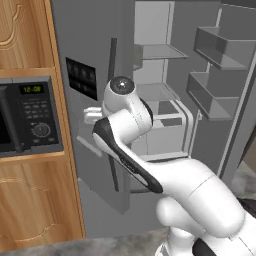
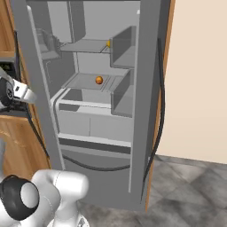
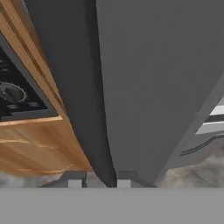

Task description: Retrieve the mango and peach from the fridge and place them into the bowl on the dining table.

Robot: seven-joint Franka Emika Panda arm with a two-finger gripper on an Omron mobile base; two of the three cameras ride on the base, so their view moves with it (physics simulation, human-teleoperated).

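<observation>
The fridge (image 2: 102,88) stands open, so the step in hand is judged to be the reach for fruit, with the opening of the doors done. The peach (image 2: 99,80) sits mid-shelf; the mango (image 2: 108,43) peeks out at the right end of the shelf above. The gripper (image 3: 99,183) hangs at the left door's edge, tips parted, holding nothing. Next the arm must swing round the door to a shelf. Fruit shows in the right base view; the microwave (image 1: 27,117) in the left.

Peach (image 2: 99,80) on mid fridge (image 2: 95,93) shelf; mango (image 2: 108,43) above
</observation>
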